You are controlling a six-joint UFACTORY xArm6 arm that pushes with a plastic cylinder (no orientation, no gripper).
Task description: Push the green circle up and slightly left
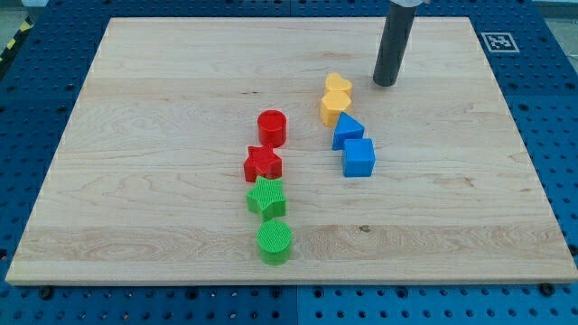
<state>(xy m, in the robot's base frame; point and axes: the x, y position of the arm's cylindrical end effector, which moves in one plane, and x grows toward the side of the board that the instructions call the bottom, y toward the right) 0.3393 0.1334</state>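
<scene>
The green circle lies near the view's bottom, at the lower end of a column of blocks. Just above it is a green star, then a red star and a red circle. My tip rests on the board near the view's top right, far from the green circle and just right of a yellow heart.
Below the yellow heart a second column runs down: a yellow hexagon-like block, a blue triangle-like block and a blue cube. The wooden board lies on a blue perforated table. A fiducial marker sits at the board's top right corner.
</scene>
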